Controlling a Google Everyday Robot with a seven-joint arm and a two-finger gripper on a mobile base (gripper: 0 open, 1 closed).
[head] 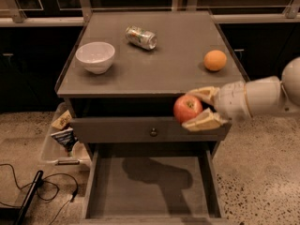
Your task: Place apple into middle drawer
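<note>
The red apple (187, 108) is held in my gripper (196, 109), whose pale fingers (204, 121) close on it from the right. It hangs in front of the cabinet's front edge, level with the closed grey drawer front with the round knob (153, 132). The middle drawer (150, 187) is pulled open below, its bare flat floor showing the arm's shadow. The apple is above and toward the right side of the open drawer.
On the cabinet top (154, 60) stand a white bowl (95, 56), a crushed can on its side (141, 37) and an orange fruit (215, 60). A plastic bin with snack packets (63, 135) sits on the floor at the left, with cables (28, 191).
</note>
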